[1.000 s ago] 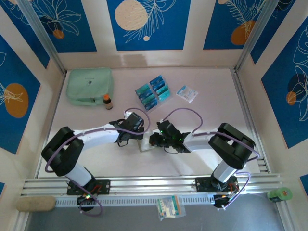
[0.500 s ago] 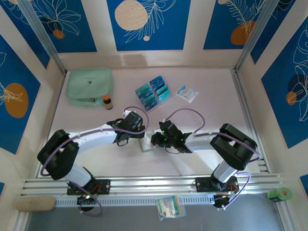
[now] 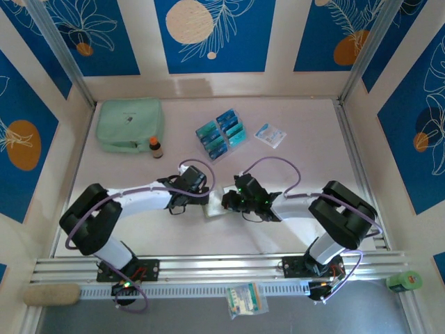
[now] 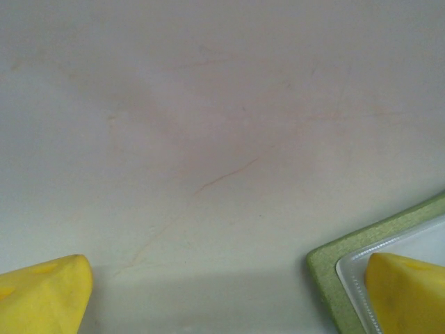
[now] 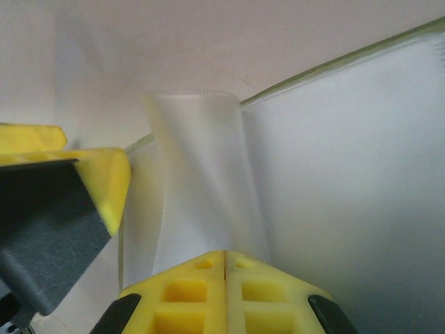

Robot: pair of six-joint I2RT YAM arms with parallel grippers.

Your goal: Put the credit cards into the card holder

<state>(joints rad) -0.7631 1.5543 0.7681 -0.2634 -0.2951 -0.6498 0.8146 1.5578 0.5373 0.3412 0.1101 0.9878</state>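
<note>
the right gripper (image 5: 226,259) is clenched, its yellow tips pressed together, and a clear pocket (image 5: 201,167) of the card holder (image 4: 322,268) runs up to those tips. i judge it is pinching that pocket to lift it open. against a second ago this gripper has drawn slightly toward its own side. more of the holder's pale inside and green edge now lies uncovered between the two arms.

the left gripper (image 4: 224,285) stays released, jaws wide and grasping nothing. one tip rests over the holder's far left corner and the other is off it, above bare table (image 3: 299,167). its arm swung out and came back, so it is bracing the holder much as before.

that reads to me as the opening step: a pocket is being held open, but nothing has gone in yet.

the holder lies flat and unfolded, with an olive-green rim around clear plastic sleeves. they look thin and floppy.

the credit cards (image 3: 221,133), teal and blue, sit in rows well beyond the holder on its far side, untouched. all of them are left to move.
</note>
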